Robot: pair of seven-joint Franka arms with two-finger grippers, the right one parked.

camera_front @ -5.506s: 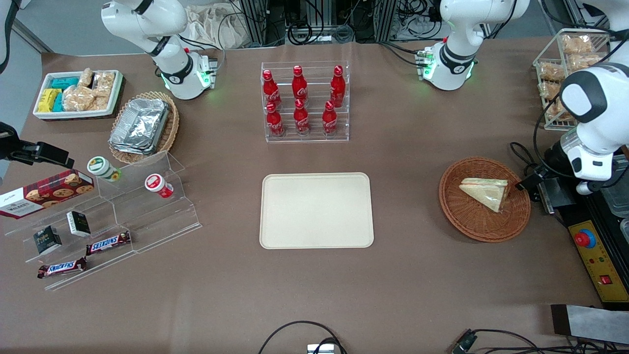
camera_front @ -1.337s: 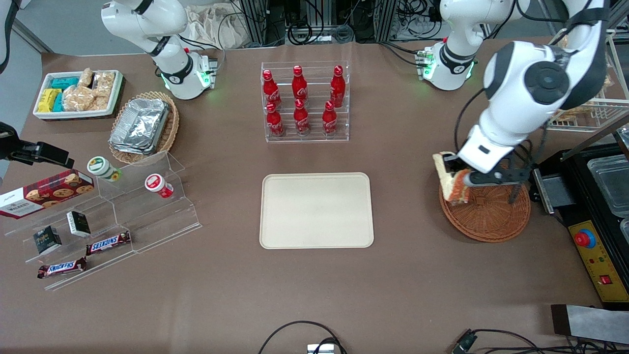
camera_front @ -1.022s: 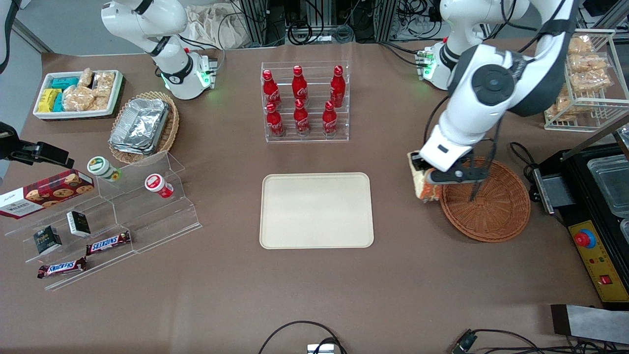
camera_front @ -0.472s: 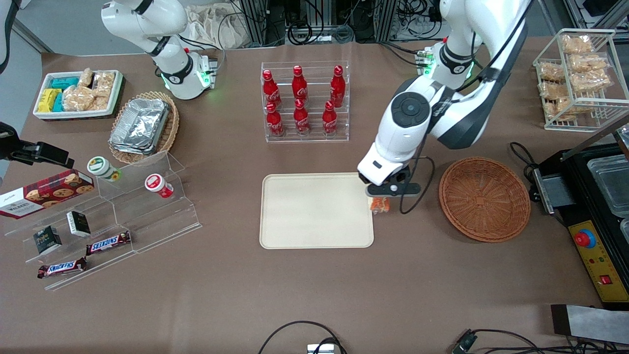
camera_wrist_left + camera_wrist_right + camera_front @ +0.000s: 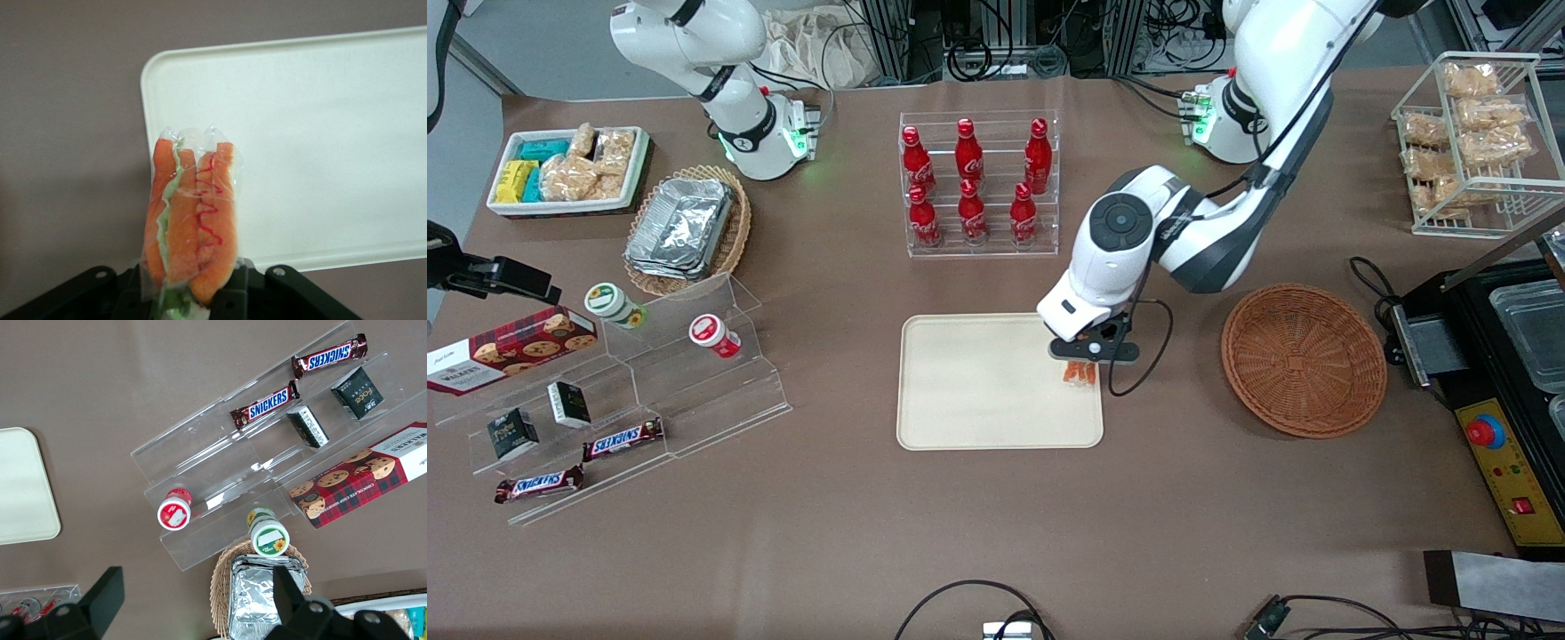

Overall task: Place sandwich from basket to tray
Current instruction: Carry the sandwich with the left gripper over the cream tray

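Left arm's tool [image 5: 1083, 356] hangs above the tray [image 5: 978, 391], over the tray's edge that faces the working arm's end of the counter [image 5: 996, 516]. Tool is clenched on the sandwich [image 5: 1079, 373], holding it clear of the tray surface.

Wrist view: the sandwich [image 5: 192, 223] is gripped at its lower part between the black fingers [image 5: 230, 300]. The clear wrap is crinkled at the free end; orange layers, a green lettuce edge and a red squiggle show through the film. The tray [image 5: 320, 133] lies below it, one rounded corner visible, brown counter [image 5: 67, 133] beside that corner.

Round reddish-brown wicker basket [image 5: 1304, 360] sits on the counter toward the working arm's end, well apart from the tray; nothing lies in it.

Other items:
- acrylic rack of red cola bottles [image 5: 978, 182], farther from the front camera than the tray;
- wire rack of bagged snacks [image 5: 1472, 133], working arm's end;
- stepped acrylic stand [image 5: 649, 391] with two Snickers bars [image 5: 623, 438], parked arm's end;
- tan wicker basket of foil containers [image 5: 685, 227], near that stand.
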